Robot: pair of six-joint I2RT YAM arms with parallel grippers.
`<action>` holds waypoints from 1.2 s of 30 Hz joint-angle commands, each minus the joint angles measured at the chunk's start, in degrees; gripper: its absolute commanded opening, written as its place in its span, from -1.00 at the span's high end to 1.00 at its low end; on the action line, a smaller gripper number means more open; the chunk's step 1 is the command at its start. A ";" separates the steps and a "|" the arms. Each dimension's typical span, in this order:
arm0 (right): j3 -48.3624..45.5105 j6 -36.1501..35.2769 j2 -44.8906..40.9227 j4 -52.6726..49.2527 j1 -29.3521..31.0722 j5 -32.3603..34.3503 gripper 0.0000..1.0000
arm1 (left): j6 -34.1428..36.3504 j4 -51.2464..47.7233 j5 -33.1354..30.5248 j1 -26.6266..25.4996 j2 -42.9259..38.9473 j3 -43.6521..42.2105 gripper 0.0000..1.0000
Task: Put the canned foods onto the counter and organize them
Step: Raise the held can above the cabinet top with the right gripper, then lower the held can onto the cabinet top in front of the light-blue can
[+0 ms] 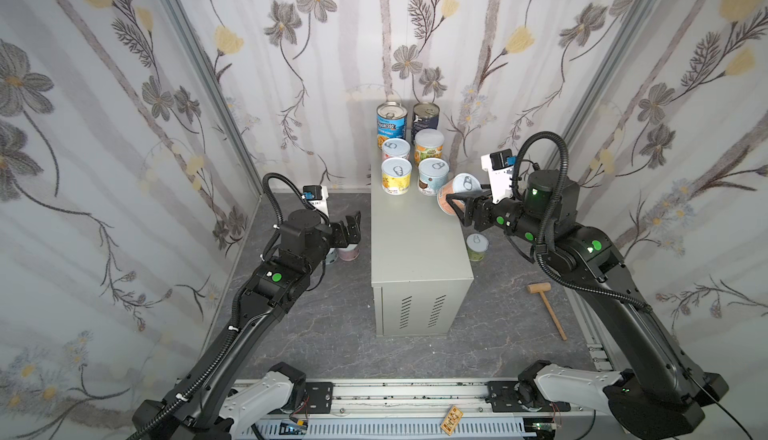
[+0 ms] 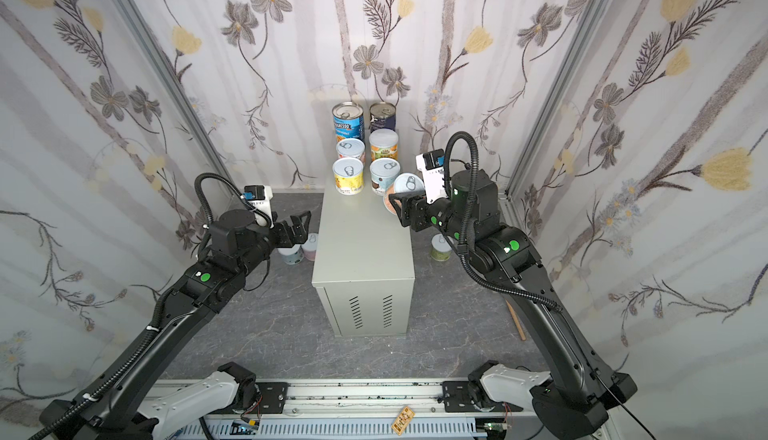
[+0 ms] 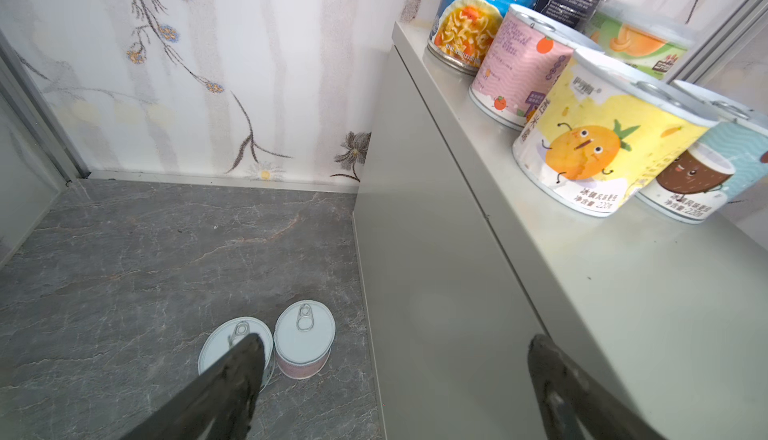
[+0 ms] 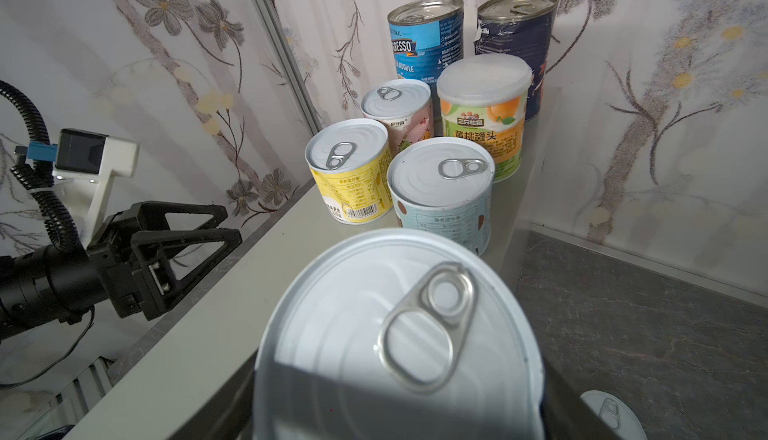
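Several canned foods stand at the back of the counter (image 1: 415,247): a blue Progresso can (image 1: 391,124), a navy can (image 1: 425,116) and several short pastel ones, among them a yellow can (image 1: 396,176) and a teal can (image 4: 442,197). My right gripper (image 1: 455,206) is shut on a tilted salmon-labelled can (image 1: 460,193) at the counter's right edge; its white lid (image 4: 395,334) hides the fingers in the right wrist view. My left gripper (image 1: 353,226) is open and empty left of the counter, above a pink can (image 3: 304,336) and a pale blue can (image 2: 291,255) on the floor.
A green-labelled can (image 1: 477,247) stands on the dark marbled floor to the right of the counter, under my right arm. A small wooden mallet (image 1: 546,307) lies further front right. Flowered walls close in three sides, and the arms' rail (image 1: 395,396) runs along the front.
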 commanded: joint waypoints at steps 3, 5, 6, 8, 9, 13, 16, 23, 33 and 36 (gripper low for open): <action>5.27 -3.30 3.36 -4.14 1.84 4.03 -0.10 | 0.13 -2.16 -0.29 0.01 0.57 0.33 -1.00; 6.96 -3.40 4.54 -5.68 2.48 4.80 -0.11 | 0.13 -2.07 0.03 0.01 0.57 0.21 -1.00; 7.66 -3.46 5.04 -6.32 2.74 4.98 -0.11 | 0.13 -2.09 0.13 -0.04 0.57 0.21 -1.00; 9.09 -3.43 6.10 -7.48 3.20 5.16 -0.14 | 0.43 -2.12 0.86 0.02 0.50 0.12 -1.00; 9.61 -3.43 6.50 -7.97 3.39 5.24 -0.14 | 0.56 -2.09 1.30 0.01 0.48 0.12 -1.00; 12.10 -3.69 8.48 -10.14 4.60 6.17 -0.15 | 0.83 -1.50 3.23 0.01 0.32 -0.11 -1.00; 13.59 -4.04 9.84 -11.85 5.25 6.85 -0.15 | 0.92 -0.96 3.94 0.01 0.04 -0.48 -1.00; 15.70 -4.22 11.34 -14.19 6.31 8.63 -0.21 | 1.18 -0.86 3.76 0.05 -0.22 -0.87 -1.00; 18.79 -4.57 15.53 -17.38 7.67 11.74 -0.32 | 1.18 -1.06 3.43 0.01 -0.13 -1.20 -1.00; 18.98 -4.55 15.86 -17.49 7.78 11.84 -0.36 | 1.27 -1.06 3.23 0.00 -0.14 -1.33 -1.00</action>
